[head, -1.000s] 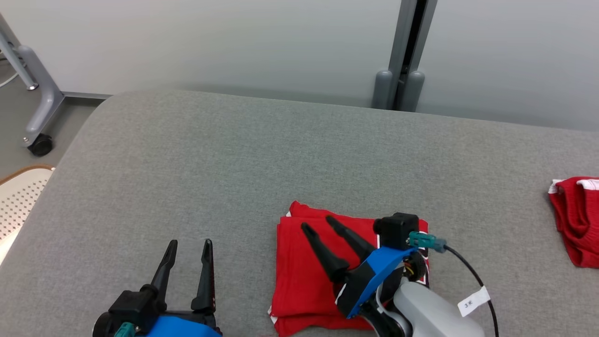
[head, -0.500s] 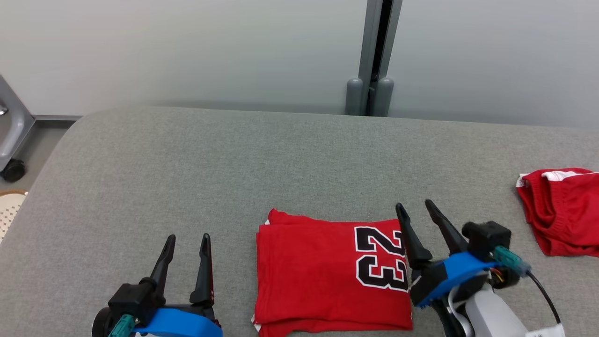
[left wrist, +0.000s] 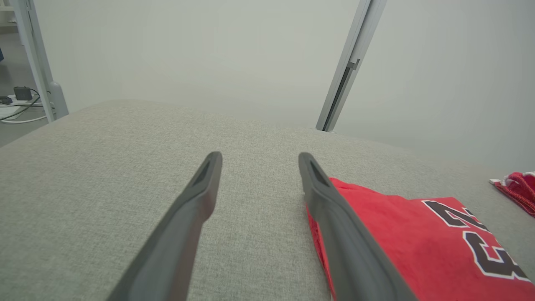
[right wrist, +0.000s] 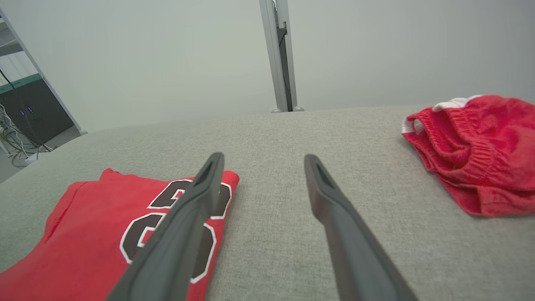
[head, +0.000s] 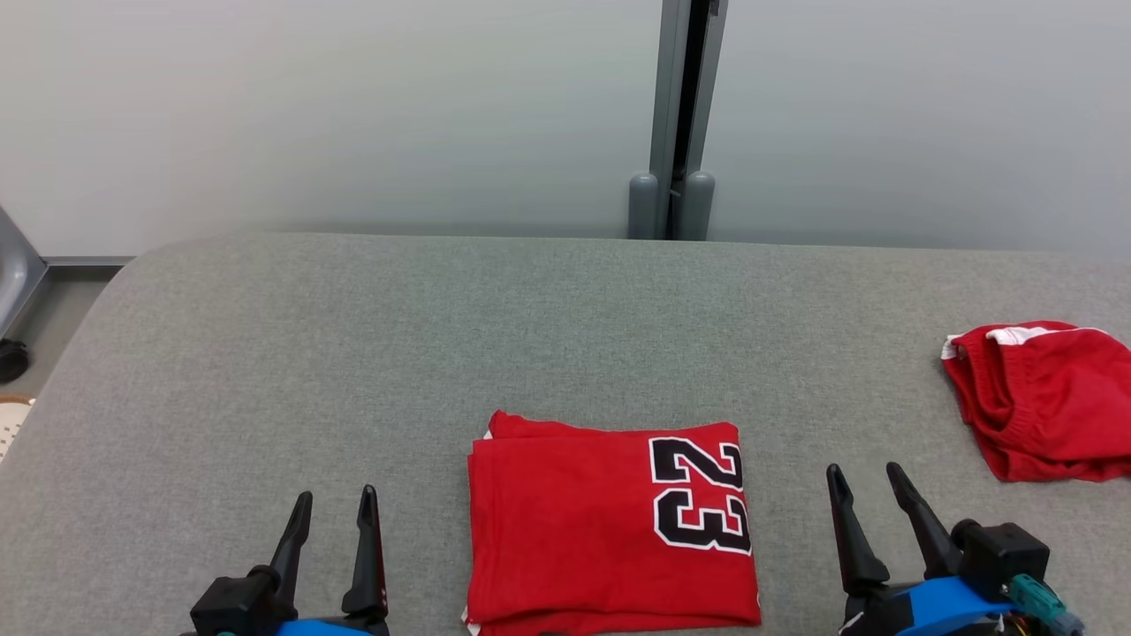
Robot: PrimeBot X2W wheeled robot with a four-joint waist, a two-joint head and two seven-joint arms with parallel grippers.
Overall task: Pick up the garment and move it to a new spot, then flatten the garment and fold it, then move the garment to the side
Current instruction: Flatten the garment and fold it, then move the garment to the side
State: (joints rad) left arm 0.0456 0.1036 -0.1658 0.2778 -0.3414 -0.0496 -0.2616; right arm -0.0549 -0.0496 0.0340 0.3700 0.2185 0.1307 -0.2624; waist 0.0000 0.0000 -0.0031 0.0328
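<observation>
The left gripper (head: 336, 495) was just left of the folded red jersey (head: 583, 530). Its jaws were apart and held nothing, and its dark fingers pointed away from the robot over the grey fabric surface (head: 353, 353). The jersey lay flat on that surface between the two grippers, touched by neither. It was folded into a neat rectangle, with the edges of its layers showing along the left side. A black, white-outlined "23" sat sideways on its right part. Behind the jersey, past the far edge of the surface, a grey post (head: 676, 115) rose between pale wall panels. Just right of the jersey was the right gripper (head: 862, 468), jaws likewise apart and empty, clear of the cloth. Well to the right of the jersey and somewhat farther back, red shorts (head: 1043, 406) with a white-trimmed elastic waistband lay bunched on the surface.
</observation>
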